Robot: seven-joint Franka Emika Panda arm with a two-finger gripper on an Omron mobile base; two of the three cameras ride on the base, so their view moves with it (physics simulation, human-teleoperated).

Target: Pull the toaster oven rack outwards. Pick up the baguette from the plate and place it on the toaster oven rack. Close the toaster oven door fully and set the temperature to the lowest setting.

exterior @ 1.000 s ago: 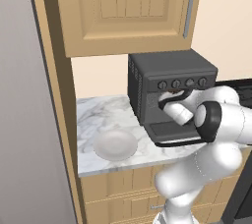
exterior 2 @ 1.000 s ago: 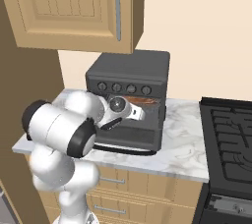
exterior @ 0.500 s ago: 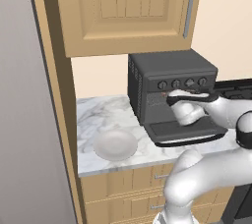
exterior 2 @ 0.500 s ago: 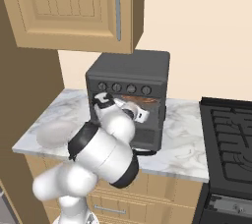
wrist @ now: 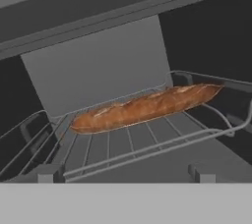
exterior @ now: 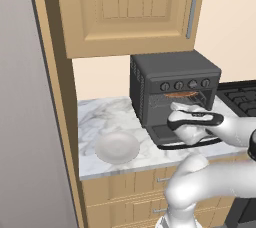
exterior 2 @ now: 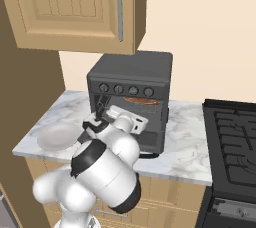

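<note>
Standing along a plain cream wall: a white marble counter lying over light wood drawers. Hanging above, a wood cabinet with a panelled door and a slim vertical metal handle. Rising at the counter's left end, a tall wood side panel. Sitting to the right, a black stove.
</note>
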